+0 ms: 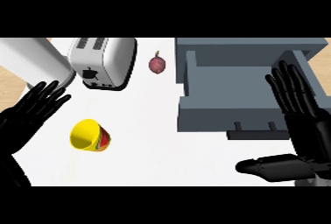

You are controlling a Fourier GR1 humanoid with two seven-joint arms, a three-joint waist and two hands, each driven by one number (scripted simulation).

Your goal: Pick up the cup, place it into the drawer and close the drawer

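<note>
glossy black left robot hand [32,111], black right robot hand [304,118]

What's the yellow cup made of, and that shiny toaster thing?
The cup looks like glossy plastic or glazed ceramic: smooth bright yellow inside, with red and green patches on the outside. I can't tell which. The toaster looks like polished metal: silvery white body with soft reflections, dark slots on top and a black knob.

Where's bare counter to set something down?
Bare patches: between the cup and the open drawer, and below the cup. Crowded top left: the toaster, with a red onion beside it.
</note>
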